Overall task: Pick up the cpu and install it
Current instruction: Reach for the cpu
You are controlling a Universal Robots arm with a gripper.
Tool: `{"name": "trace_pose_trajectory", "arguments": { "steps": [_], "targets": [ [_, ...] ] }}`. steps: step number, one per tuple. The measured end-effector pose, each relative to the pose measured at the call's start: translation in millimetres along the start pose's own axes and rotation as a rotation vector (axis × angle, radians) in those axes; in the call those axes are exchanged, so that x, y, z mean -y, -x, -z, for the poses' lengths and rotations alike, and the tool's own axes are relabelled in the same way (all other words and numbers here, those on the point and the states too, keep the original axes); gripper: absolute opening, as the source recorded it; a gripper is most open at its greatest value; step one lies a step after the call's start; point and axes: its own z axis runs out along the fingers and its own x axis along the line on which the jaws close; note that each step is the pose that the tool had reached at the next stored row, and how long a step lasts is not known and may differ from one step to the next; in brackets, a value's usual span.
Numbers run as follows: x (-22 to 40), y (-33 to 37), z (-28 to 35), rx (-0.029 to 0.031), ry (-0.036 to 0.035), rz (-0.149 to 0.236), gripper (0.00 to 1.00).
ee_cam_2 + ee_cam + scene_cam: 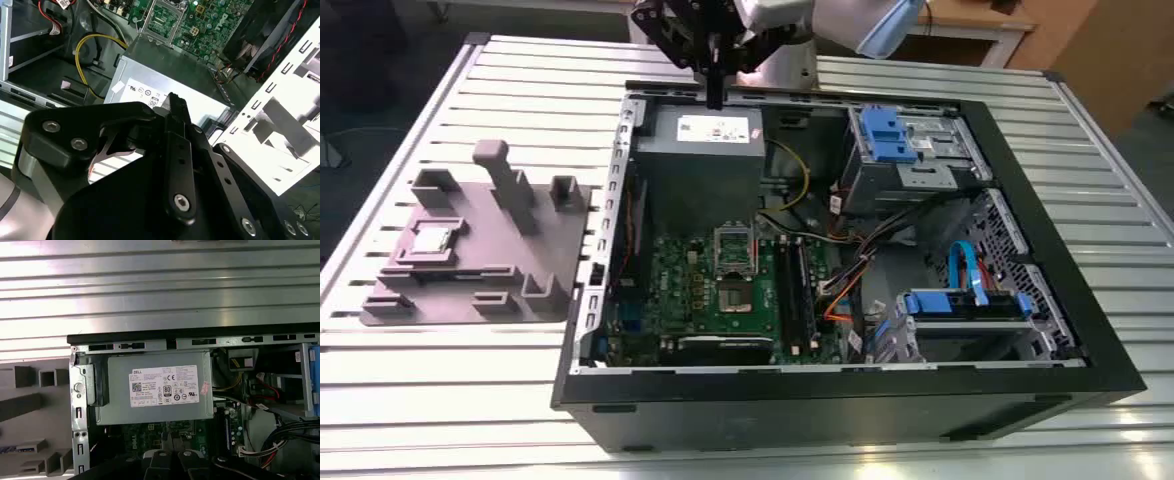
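Note:
The cpu (431, 240) is a small silver-grey square lying flat in the grey holder tray (520, 290), on the table at the exterior view's left of the open computer case. My gripper (715, 98) hangs over the case's far edge, above the grey power supply (700, 135), far from the cpu. Its black fingers (172, 107) are pressed together with nothing between them. On the green motherboard (674, 290), the square socket (736, 295) lies uncovered, with its metal frame (734, 245) flipped open behind it.
The case (854, 400) stands open on a slatted metal table (467, 400). Inside are blue drive cages (887, 135), bundled cables (854, 290) and a yellow cable (87, 65). The holder tray has upright posts (500, 180). The tray's posts also show in the first wrist view (30, 405).

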Motion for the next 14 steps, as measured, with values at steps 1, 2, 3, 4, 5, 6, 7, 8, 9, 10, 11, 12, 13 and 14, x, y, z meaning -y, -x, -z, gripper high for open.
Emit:
{"name": "trace_pose_trajectory", "arguments": {
  "steps": [1, 2, 3, 4, 5, 6, 7, 8, 9, 10, 11, 12, 13, 14],
  "targets": [
    [0.0, 0.0, 0.0, 0.0, 0.0, 0.0, 0.11],
    [0.0, 0.0, 0.0, 0.0, -0.0001, 0.0, 0.11],
    [0.0, 0.0, 0.0, 0.0, -0.0001, 0.0, 0.11],
    [0.0, -0.1, 0.0, 0.0, -0.0001, 0.0, 0.11],
    [0.1, -1.3, 0.1, 0.0, -0.0001, 0.0, 0.11],
    [0.3, -4.2, 0.2, -0.0001, -0.0001, 0.0, 0.11],
    [0.5, -8.8, 0.2, 0.0, -0.0001, 0.0, 0.11],
    [0.8, -13.3, 0.2, 0.0, -0.0001, 0.0, 0.11],
    [1.0, -17.8, 0.0, 0.0, -0.0001, 0.0, 0.11],
    [1.3, -22.3, -0.3, 0.0, -0.0002, 0.0, 0.11],
    [1.5, -26.8, -0.7, -0.0001, -0.0002, 0.0, 0.11],
    [1.6, -31.3, -1.2, 0.0, -0.0001, 0.0, 0.11],
    [1.7, -35.8, -1.8, 0.0, -0.0001, 0.0, 0.11],
    [1.7, -40.8, -2.4, 0.0, -0.0001, 0.0, 0.11]
  ]
}}
